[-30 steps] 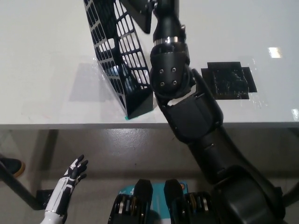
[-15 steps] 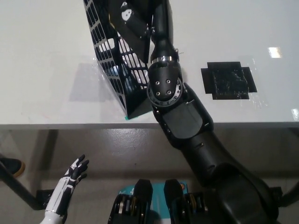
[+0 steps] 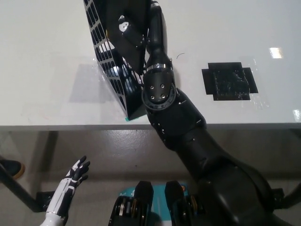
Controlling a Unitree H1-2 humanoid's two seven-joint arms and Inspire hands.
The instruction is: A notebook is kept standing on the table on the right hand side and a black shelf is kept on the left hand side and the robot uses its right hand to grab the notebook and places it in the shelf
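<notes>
Right hand: black right hand (image 3: 151, 14), top centre, grips the dark flat notebook (image 3: 126, 33); it has swung leftward.
Notebook: now over the black slatted shelf (image 3: 109, 70).
Meaning: insertion looks close.
Left hand: white left hand (image 3: 70, 181), lower left, fingers spread.

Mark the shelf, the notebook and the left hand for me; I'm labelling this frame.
shelf (image 3: 101, 40): head view, left grid wall.
notebook (image 3: 128, 35): head view, dark cover.
left hand (image 3: 76, 173): head view, middle of the hand.
</notes>
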